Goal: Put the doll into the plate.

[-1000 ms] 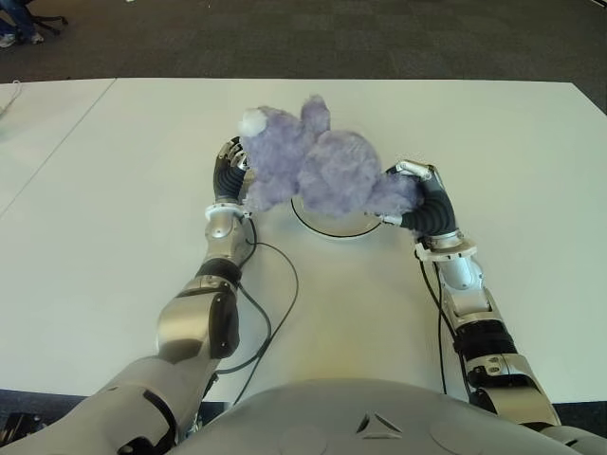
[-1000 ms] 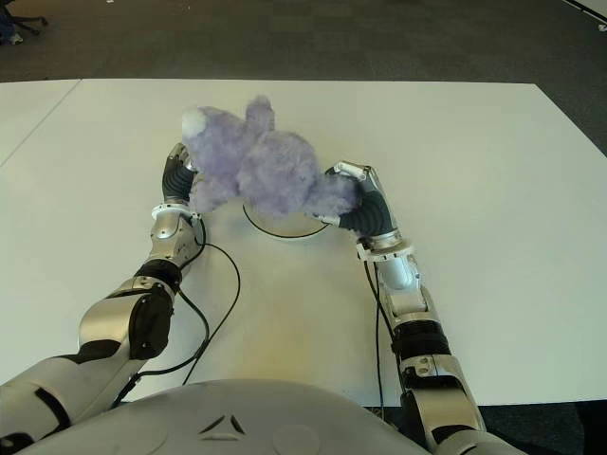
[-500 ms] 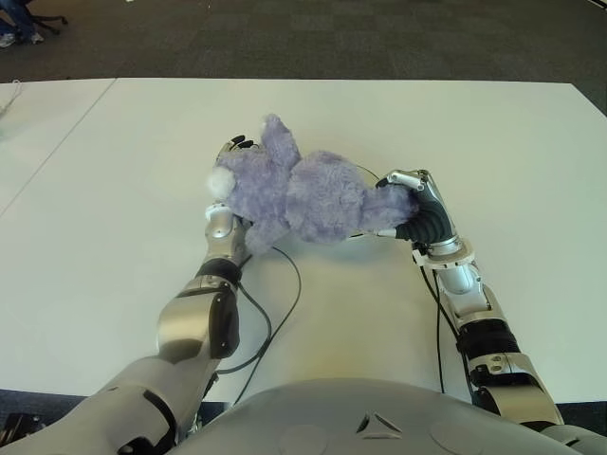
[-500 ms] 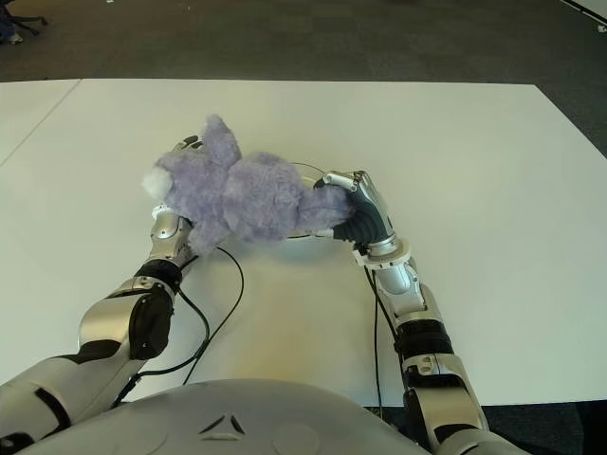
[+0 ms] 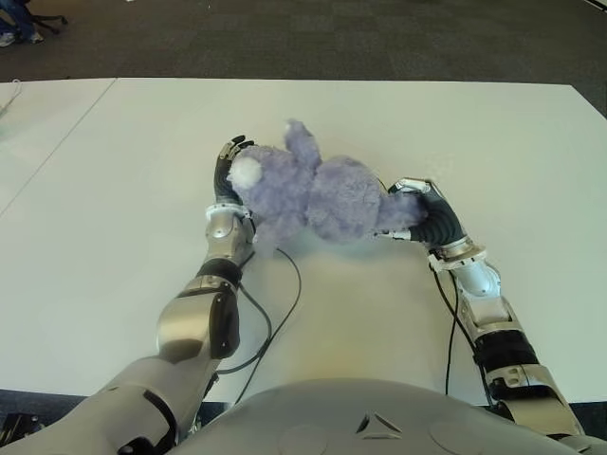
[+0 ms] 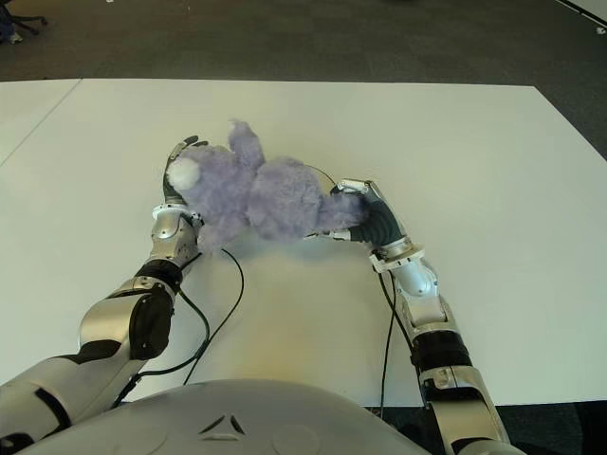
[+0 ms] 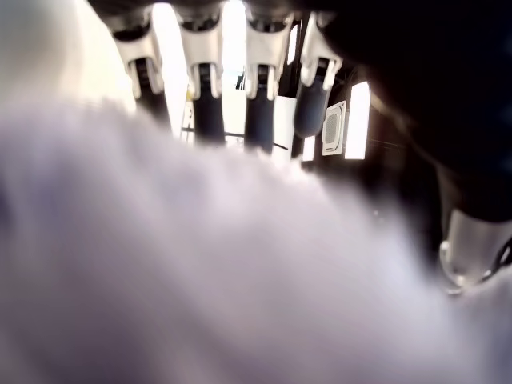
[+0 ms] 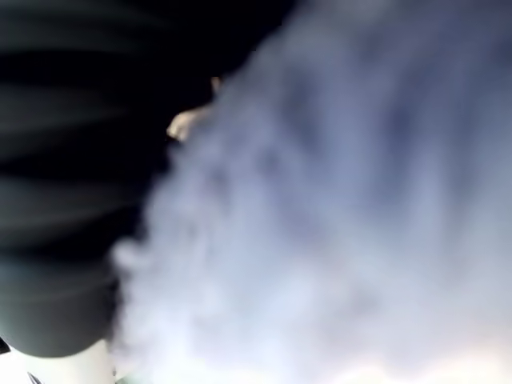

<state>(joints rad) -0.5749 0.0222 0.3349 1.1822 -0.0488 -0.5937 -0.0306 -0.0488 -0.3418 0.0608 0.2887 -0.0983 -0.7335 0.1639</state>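
Note:
The fluffy purple doll (image 5: 318, 199) lies low across the middle of the white table (image 5: 493, 123), its white tail toward my left. It covers nearly all of the plate; only a thin arc of the plate's rim (image 6: 322, 173) shows behind it. My left hand (image 5: 228, 169) stands against the doll's tail end, and the left wrist view shows its fingers (image 7: 200, 80) straight, with the doll's fur (image 7: 200, 264) across the palm. My right hand (image 5: 417, 207) is curled around the doll's other end, and purple fur (image 8: 344, 200) fills the right wrist view.
A black cable (image 5: 285, 294) loops over the table beside my left forearm. Dark carpet (image 5: 332, 38) lies beyond the table's far edge. Another white tabletop (image 5: 38, 123) adjoins at the far left.
The doll has come down from above the plate onto it, then slid slightly right. My right hand has moved right and lower with it. The left hand's fingers now show behind the tail end.

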